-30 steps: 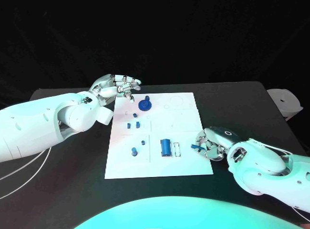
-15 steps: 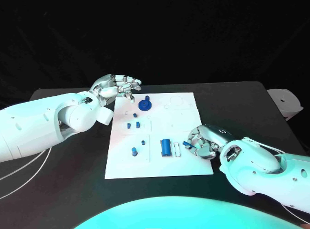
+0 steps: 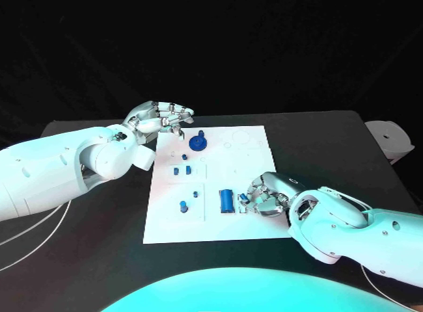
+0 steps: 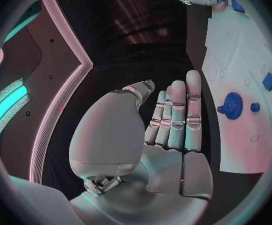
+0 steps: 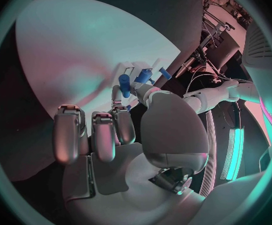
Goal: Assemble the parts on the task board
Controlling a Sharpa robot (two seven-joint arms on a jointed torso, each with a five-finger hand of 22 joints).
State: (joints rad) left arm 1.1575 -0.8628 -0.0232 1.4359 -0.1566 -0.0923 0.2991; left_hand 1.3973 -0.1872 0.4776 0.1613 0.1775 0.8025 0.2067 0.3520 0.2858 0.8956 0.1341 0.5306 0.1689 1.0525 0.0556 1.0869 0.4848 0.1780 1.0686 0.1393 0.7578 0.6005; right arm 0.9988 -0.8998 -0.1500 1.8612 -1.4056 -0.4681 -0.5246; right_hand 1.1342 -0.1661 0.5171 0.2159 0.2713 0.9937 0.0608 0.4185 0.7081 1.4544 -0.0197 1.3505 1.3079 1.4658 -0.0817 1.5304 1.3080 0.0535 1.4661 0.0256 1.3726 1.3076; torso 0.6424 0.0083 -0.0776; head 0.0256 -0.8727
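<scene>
The white task board (image 3: 249,159) lies mid-table. On it are a blue gear (image 3: 198,142), a large blue cylinder (image 3: 226,200) and several small blue parts such as one (image 3: 183,207) near the left edge. My right hand (image 3: 266,195) hovers over the board's right side, just right of the cylinder. It pinches a small blue part (image 5: 125,85) between thumb and finger. My left hand (image 3: 161,117) hangs over the board's far left corner with nothing in it. Its fingers (image 4: 176,115) lie straight, side by side, with the gear (image 4: 233,105) beyond them.
A white object (image 3: 392,140) sits at the table's right edge. Thin cables (image 3: 33,240) run across the table under my left arm. The board's far right part bears only printed outlines (image 3: 239,138).
My right hand has moved left from the board's right edge onto the board, carrying the small blue part toward the large cylinder. The left hand has stayed put.
</scene>
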